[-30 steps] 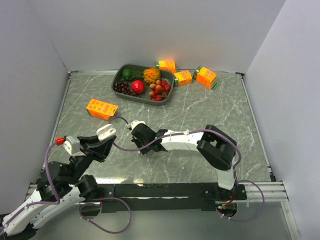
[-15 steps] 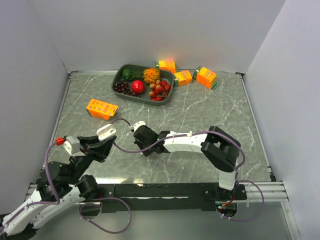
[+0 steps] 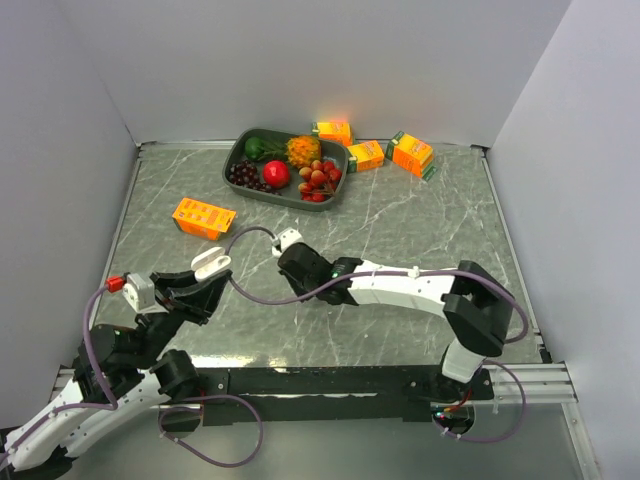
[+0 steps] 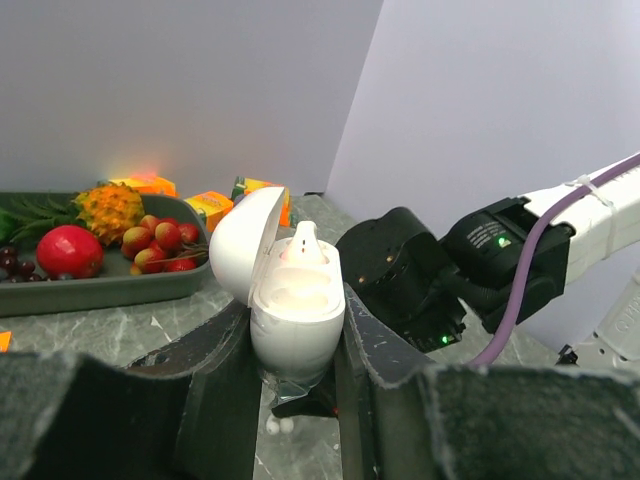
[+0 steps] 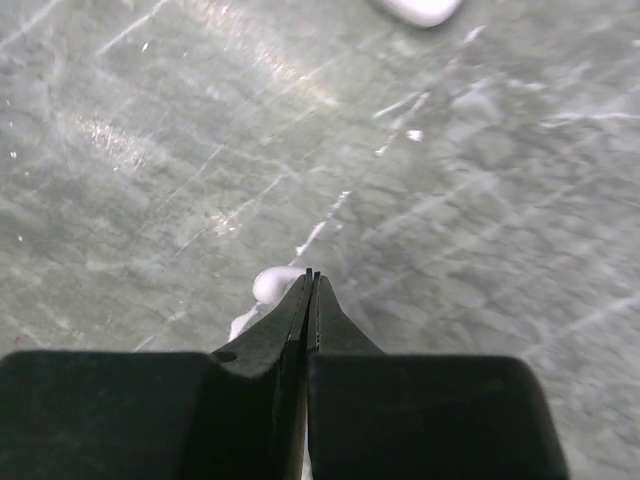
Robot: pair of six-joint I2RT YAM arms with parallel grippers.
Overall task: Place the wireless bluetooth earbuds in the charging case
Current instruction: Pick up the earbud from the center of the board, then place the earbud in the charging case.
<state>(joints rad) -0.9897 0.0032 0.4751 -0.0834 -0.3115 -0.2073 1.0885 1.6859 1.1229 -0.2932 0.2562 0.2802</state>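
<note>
My right pincer (image 5: 310, 280), closed on an earbud (image 5: 268, 288) at its very tips, may drop it short of the charging case (image 4: 296, 300) my left pincer (image 4: 293, 345) grips.

Tray (image 3: 232, 162) back centre, 3 cartons (image 3: 366, 154) just R of it; 1 carton (image 3: 203, 217) front-L, charging case (image 3: 212, 263) before that.

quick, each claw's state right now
Left claw: closed on the open white egg-shaped charging case.
Right claw: closed, apparently pinching a tiny glossy white plastic earbud.

One overhead, two close wrist views
</note>
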